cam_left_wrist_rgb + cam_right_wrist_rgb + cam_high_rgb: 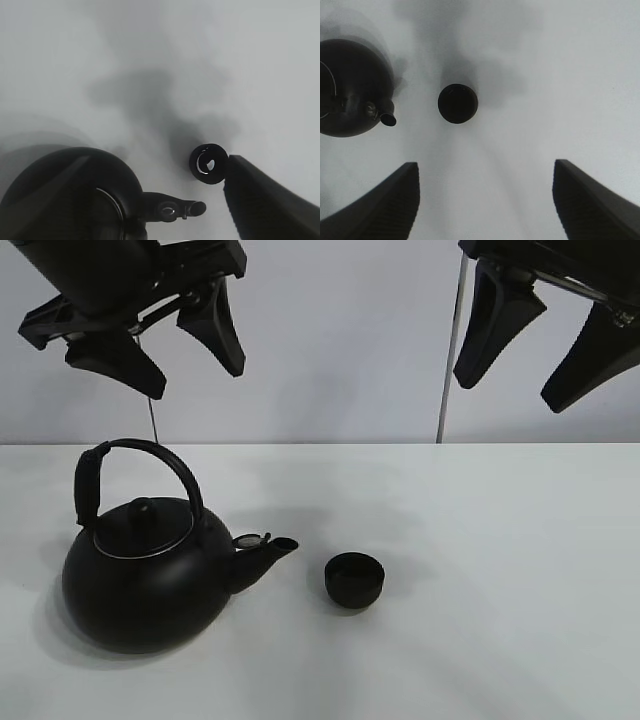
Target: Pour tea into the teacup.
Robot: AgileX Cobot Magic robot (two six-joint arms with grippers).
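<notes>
Starting on your left, your left gripper (185,355) hangs high in the air with both black fingers spread wide and nothing between them. Well below it, and slightly toward the middle, a round black kettle (145,580) stands upright on the white table (500,590). The kettle's arched handle (135,470) rises over a lid with a black knob (144,510), and its short spout (268,550) points to your right, toward the teacup. In the left wrist view you look down on the kettle (75,195) and its spout (175,209), with one dark finger (265,200) at the edge of the view, next to the teacup (208,163).

Moving right, the teacup (354,579), small, matte black and handleless, sits upright on the table just beside the tip of the spout, not touching it. It lies well below both grippers and between them, nearer the left one.

On your right, your right gripper (530,345) also hangs high above the table, its fingers set wide apart and holding nothing. In the right wrist view the teacup (458,103) shows ahead of the two fingers (385,210), with the kettle (351,87) off to one side of it.
</notes>
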